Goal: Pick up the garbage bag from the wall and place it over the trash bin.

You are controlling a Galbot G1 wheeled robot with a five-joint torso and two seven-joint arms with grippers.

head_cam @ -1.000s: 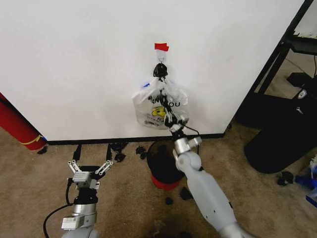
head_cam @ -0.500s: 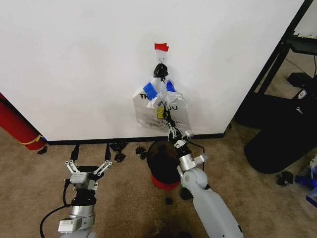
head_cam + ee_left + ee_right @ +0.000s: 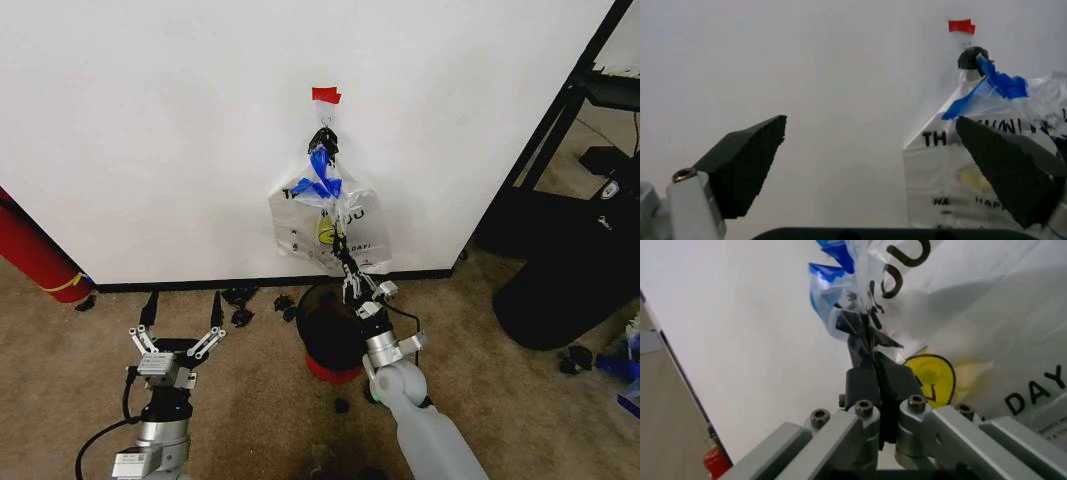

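Right wrist view: the right gripper (image 3: 870, 347) has its two dark fingers (image 3: 890, 380) pressed together on a fold of the garbage bag (image 3: 973, 315), thin plastic pinched between them just below the blue patches of the rim; the yellow smiley and black lettering lie beside the fingertips. Head view: the right gripper (image 3: 343, 252) reaches up from a grey arm to the bag's lower middle, and the garbage bag (image 3: 300, 225) hangs flat against the wall (image 3: 150, 130), its bunched top apparently looped on the small hook (image 3: 322, 138) below a red tape strip (image 3: 325, 95). The trash bin (image 3: 325, 335), dark with a red base, stands on the carpet directly below the bag, close to the black baseboard. The left gripper (image 3: 181, 322) is held up facing the wall, well to the left of the bin, jaws spread wide and holding nothing; in the left wrist view its fingers (image 3: 743, 160) frame the wall and the bag
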